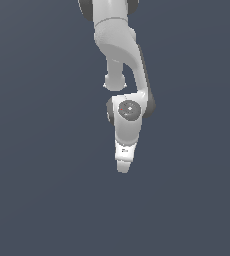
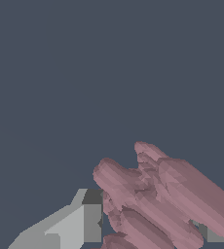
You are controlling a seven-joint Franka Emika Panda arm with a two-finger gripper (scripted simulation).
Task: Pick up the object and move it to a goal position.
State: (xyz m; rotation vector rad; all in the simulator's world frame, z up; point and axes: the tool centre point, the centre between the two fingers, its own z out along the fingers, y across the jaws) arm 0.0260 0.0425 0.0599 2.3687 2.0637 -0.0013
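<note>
In the wrist view the object (image 2: 158, 199), a dusty-pink lump of clustered rounded ridges, fills the space between my gripper's (image 2: 152, 216) fingers. One grey finger (image 2: 87, 219) presses against one side of it, and only a sliver of the other finger (image 2: 214, 234) shows past the far side. The gripper is shut on the object. In the exterior view the white arm points down toward the viewer and the gripper (image 1: 123, 167) is seen end-on. There the hand hides the object.
A flat, plain dark blue-grey surface (image 1: 42, 190) surrounds the arm on all sides in both views. No other objects, containers or edges show.
</note>
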